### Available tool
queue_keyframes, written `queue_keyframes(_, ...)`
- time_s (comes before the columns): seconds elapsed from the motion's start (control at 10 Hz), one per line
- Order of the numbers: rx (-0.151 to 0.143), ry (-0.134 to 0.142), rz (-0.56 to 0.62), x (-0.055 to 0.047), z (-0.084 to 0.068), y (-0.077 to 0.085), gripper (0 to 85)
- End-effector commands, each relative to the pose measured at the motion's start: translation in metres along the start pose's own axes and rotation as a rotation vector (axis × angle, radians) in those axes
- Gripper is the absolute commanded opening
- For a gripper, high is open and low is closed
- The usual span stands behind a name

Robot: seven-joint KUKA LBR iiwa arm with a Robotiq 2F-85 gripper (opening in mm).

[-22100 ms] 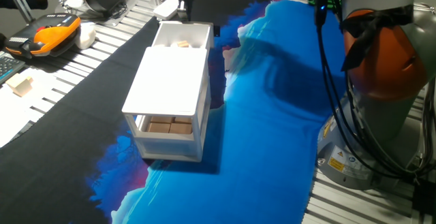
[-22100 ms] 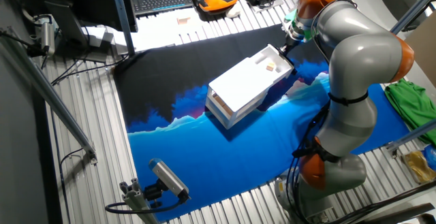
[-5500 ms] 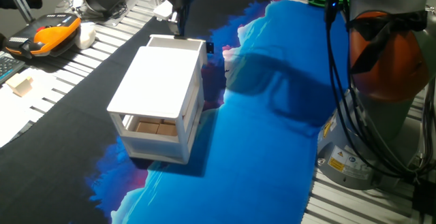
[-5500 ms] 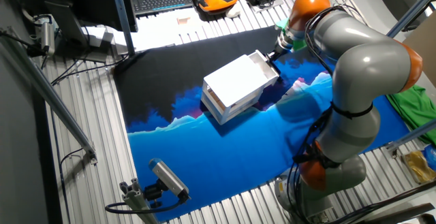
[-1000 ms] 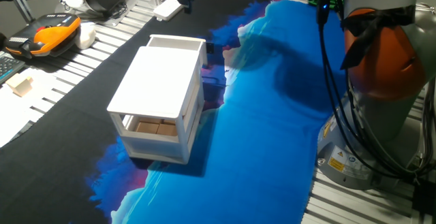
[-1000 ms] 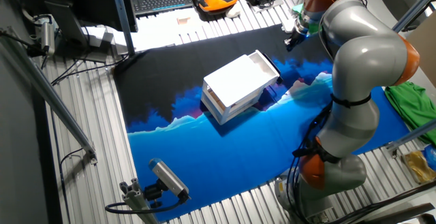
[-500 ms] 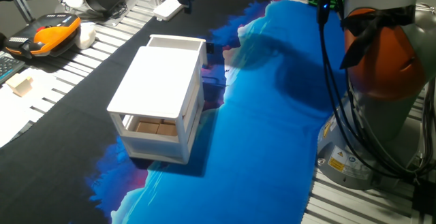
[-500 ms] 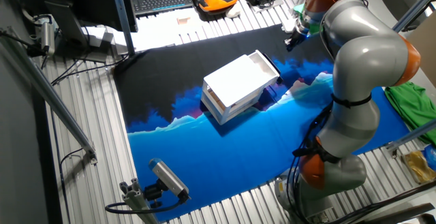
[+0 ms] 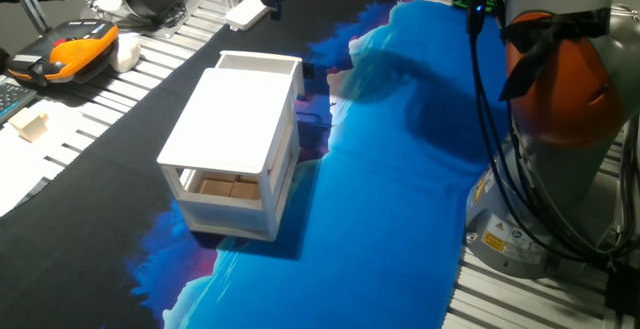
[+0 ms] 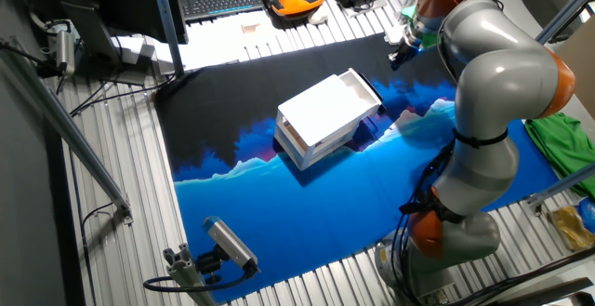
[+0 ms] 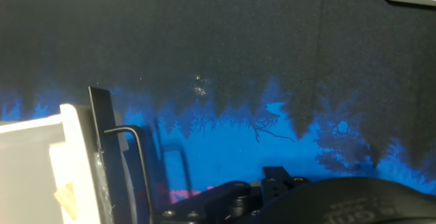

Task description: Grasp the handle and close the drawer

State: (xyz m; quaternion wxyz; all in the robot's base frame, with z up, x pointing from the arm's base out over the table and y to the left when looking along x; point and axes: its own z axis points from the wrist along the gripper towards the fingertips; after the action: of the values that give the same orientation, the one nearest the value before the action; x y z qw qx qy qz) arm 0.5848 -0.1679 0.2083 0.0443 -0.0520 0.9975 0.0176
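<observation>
From where I'm driving, the drawer [image 9: 258,64] sits nearly shut, just a narrow lip poking out the far end of the white cabinet [image 9: 235,119] mid-cloth. The gripper [image 10: 400,53] hangs up high, well apart from it, holding nothing; the fingers are together. Hand view shows the thin wire handle [image 11: 139,163] at left. I reckon the closing's basically done; any next move would be a small push.

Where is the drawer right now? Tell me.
In one fixed view the drawer sits nearly shut at the far end of the white cabinet, its end showing just past the top, below the raised pincer near the black-blue cloth boundary.
</observation>
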Motion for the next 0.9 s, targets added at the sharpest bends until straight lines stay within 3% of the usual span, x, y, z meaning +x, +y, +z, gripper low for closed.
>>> queue_keyframes(0.0,0.001,0.000,0.012,0.0000,0.0000,-0.0001,0.0)
queue_keyframes(0.2,0.016,-0.002,0.042,0.0000,0.0000,-0.0001,0.0)
queue_keyframes(0.8,0.001,0.002,0.048,0.0000,0.0000,-0.0001,0.0)
